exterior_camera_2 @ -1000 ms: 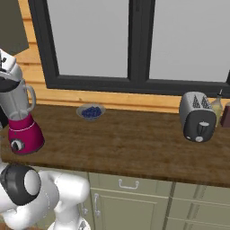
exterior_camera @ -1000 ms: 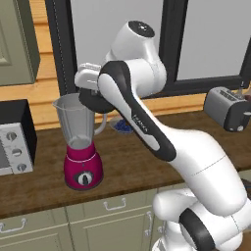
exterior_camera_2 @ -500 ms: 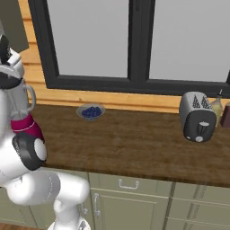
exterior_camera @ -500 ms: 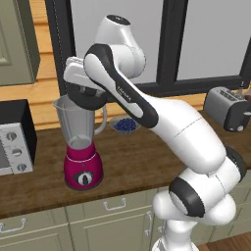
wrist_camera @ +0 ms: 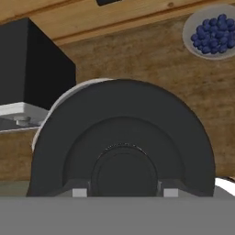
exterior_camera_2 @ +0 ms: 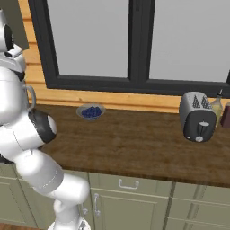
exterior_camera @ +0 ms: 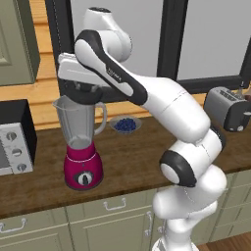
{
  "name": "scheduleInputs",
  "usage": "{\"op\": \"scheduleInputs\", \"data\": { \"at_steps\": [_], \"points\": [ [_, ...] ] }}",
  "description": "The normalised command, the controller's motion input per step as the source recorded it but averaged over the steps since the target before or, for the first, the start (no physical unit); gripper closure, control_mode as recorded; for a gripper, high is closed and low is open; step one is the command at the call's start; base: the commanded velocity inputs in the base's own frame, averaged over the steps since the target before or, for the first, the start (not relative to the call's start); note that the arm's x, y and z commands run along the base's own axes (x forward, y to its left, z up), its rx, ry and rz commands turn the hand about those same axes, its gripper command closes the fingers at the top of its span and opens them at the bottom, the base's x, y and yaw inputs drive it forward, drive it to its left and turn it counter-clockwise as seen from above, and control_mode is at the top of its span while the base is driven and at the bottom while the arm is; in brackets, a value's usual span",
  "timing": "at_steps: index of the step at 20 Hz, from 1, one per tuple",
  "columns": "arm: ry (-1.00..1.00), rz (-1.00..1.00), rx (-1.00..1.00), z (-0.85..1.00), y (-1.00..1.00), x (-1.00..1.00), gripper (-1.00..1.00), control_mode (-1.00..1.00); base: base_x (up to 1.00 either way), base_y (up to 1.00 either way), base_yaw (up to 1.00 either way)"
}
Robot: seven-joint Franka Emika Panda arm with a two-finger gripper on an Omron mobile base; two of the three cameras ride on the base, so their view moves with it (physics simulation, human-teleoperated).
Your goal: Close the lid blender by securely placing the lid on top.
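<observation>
Here, pincer (wrist_camera: 121, 192) grasping lid (wrist_camera: 121, 142) over blender (exterior_camera: 81, 142), wooden counter (exterior_camera_2: 134, 143), dark-framed window (exterior_camera_2: 134, 45).

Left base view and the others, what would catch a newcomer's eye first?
The white arm arching over the counter, its end effector holding the black lid right above the blender at the counter's left. Behind sits a bowl of blueberries; a silver toaster stands far right.

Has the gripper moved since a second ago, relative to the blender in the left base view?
Yes. The gripper, shut on the lid, has swung left from beside the blender to directly over its rim.
</observation>
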Motion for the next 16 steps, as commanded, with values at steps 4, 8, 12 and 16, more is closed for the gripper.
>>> {"op": "scheduleInputs", "data": {
  "at_steps": [4,8,12,16],
  "points": [
    [0.03,0.00,-0.13,0.00,0.12,0.11,1.00,-1.00,0.00,0.00,0.00],
    [0.00,-0.01,-0.10,0.00,0.23,0.00,1.00,-1.00,0.00,0.00,0.00],
    [0.00,-0.02,-0.01,-0.03,0.24,0.00,1.00,-1.00,0.00,0.00,0.00],
    [0.00,0.00,0.00,-0.07,0.02,0.00,1.00,-1.00,0.00,0.00,0.00]
  ]
}}
